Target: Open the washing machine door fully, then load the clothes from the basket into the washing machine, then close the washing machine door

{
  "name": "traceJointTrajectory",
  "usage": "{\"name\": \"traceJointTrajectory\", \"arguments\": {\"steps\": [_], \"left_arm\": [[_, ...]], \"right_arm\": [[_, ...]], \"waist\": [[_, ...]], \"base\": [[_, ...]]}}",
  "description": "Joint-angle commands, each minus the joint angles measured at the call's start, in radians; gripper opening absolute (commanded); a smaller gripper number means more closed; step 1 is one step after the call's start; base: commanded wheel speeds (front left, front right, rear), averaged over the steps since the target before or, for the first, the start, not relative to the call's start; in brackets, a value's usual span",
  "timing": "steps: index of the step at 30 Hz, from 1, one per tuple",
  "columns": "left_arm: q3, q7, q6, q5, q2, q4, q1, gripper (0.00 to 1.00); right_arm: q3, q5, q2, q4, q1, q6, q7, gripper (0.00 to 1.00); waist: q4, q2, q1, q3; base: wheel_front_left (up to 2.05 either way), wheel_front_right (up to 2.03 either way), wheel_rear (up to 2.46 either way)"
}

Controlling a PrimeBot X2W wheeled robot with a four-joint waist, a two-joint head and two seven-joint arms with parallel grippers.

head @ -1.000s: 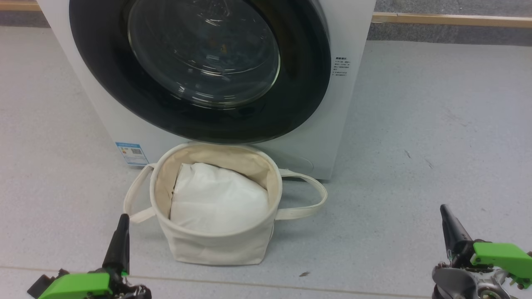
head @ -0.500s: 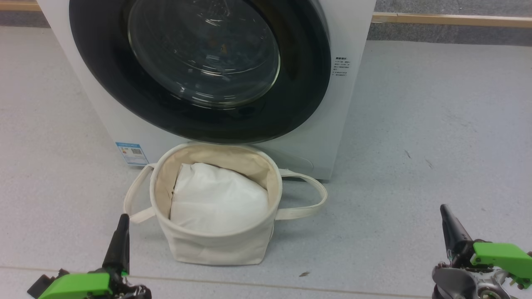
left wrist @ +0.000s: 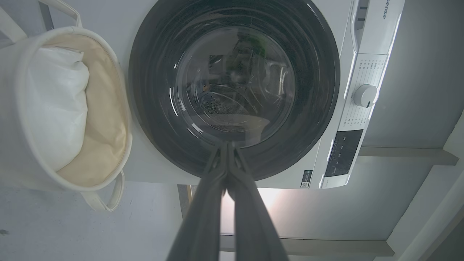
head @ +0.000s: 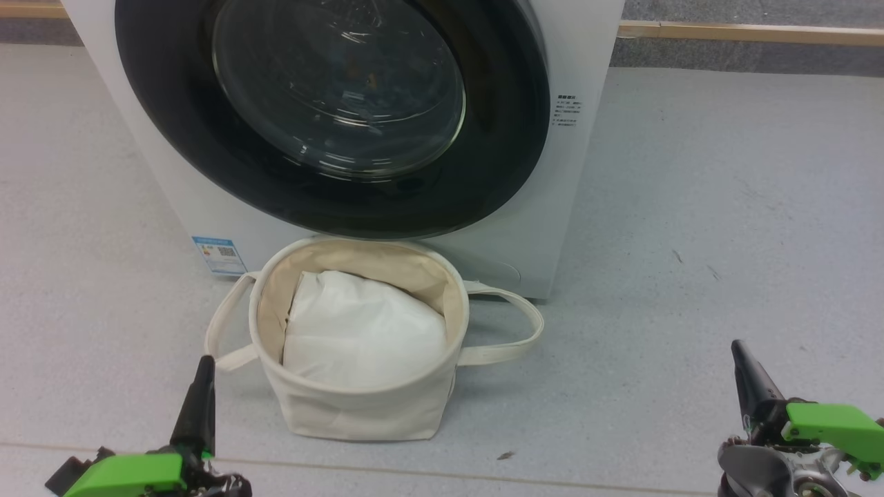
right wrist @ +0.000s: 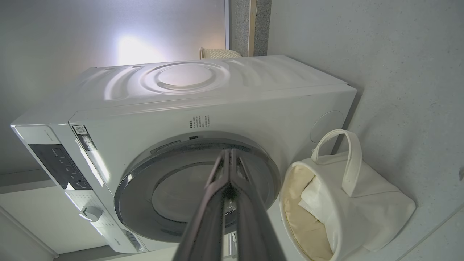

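Both the left pincer and right pincer are pressed fully closed, with nothing held. The washing machine door is seen shut flush, a glossy black rim around bulging glass. The floppy cream canvas basket is parked right under it with just white padding cloth showing, so it could probably get clipped and tipped if that door is swung.

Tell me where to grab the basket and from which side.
Take the looped handle on the basket's right, coming from the robot's right with the right gripper. That strap bows out clear of the soft wall, floor showing inside the loop, so it can probably be pinched.
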Motion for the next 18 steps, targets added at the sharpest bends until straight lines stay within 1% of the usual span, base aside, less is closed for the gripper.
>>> {"name": "traceJointTrajectory", "arguments": {"steps": [1, 18], "left_arm": [[0.034, 0.008, -0.007, -0.004, 0.006, -0.039, -0.024, 0.0], [0.034, 0.008, -0.007, -0.004, 0.006, -0.039, -0.024, 0.0]], "right_arm": [[0.019, 0.005, -0.004, -0.037, -0.014, 0.0, 0.008, 0.0], [0.019, 0.005, -0.004, -0.037, -0.014, 0.0, 0.008, 0.0]], "waist": [[0.0, 0.0, 0.0, 0.0], [0.0, 0.0, 0.0, 0.0]], "base": [[0.0, 0.0, 0.0], [0.0, 0.0, 0.0]]}}
